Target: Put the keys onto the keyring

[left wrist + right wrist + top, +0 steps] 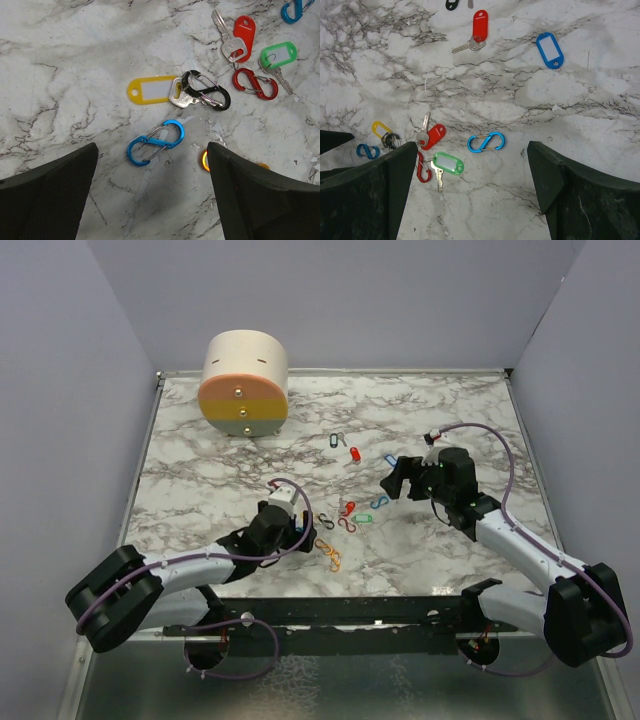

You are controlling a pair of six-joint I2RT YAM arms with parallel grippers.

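The keys lie loose in the middle of the marble table (200, 470). Under my open left gripper (152, 150) rests a blue S-clip (155, 142). Beyond it are a yellow tag (145, 91) joined to a black S-clip (206, 90), a red tag with a key (243, 30), a green tag (278, 54) and a red S-clip (255, 83). An orange clip (204, 161) peeks from behind one finger. My right gripper (472, 145) hangs open over another blue S-clip (486, 142), beside a green tag (447, 163). I cannot single out a separate keyring.
A big cream-and-orange cylinder (245, 383) stands at the back left. A red tag with a key (479, 25) and a blue tag (550, 50) lie farther out from the right gripper. Grey walls close in the table on three sides.
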